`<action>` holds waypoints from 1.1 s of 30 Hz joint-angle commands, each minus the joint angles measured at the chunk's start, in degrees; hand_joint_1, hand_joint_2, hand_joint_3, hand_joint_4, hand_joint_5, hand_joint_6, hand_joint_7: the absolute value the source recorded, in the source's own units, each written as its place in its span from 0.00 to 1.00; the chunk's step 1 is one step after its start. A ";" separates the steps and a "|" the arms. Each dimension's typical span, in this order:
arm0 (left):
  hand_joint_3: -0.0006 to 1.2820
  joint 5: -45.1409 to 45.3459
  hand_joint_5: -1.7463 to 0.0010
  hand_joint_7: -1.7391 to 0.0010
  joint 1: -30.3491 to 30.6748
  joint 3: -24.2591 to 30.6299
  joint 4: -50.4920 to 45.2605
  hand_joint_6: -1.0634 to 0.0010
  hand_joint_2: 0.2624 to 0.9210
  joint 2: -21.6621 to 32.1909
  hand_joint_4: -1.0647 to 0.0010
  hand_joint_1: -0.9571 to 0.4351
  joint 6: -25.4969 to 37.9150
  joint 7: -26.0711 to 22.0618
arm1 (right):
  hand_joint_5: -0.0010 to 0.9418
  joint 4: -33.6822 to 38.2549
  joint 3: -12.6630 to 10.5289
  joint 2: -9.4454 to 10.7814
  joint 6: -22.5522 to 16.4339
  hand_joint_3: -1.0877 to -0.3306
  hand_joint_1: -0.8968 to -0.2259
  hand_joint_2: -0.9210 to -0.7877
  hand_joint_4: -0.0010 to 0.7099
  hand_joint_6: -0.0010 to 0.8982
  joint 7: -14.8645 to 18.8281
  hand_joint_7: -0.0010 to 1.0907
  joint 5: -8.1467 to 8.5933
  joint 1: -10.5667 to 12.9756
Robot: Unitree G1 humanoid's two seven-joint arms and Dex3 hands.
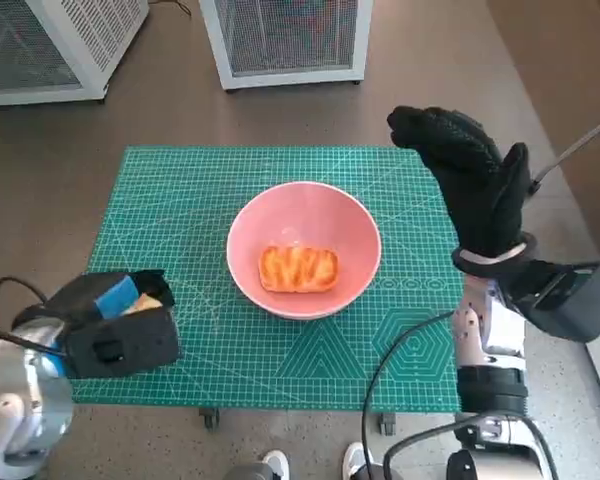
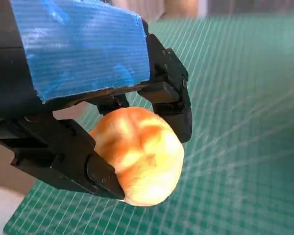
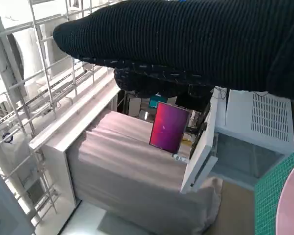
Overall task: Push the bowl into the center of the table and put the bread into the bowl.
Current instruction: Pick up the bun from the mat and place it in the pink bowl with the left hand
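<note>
open mat [image 1: 180,210] left of bowl [image 1: 303,250]

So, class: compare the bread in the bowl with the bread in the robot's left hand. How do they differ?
The bread in the bowl lies loose inside the pink bowl; the held bread is gripped by the left hand near the mat's edge. The bowl's bread looks oblong with darker ridges in the head view; the held one looks rounder in the left wrist view. Both are golden brown.
</note>
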 commanded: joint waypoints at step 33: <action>0.01 -2.30 0.35 0.42 -32.56 -10.41 1.37 0.33 0.98 -10.25 0.26 0.69 -8.21 0.46 | 0.00 2.20 -0.61 -0.13 0.51 0.54 0.32 0.00 0.31 0.22 1.47 0.27 0.83 -0.04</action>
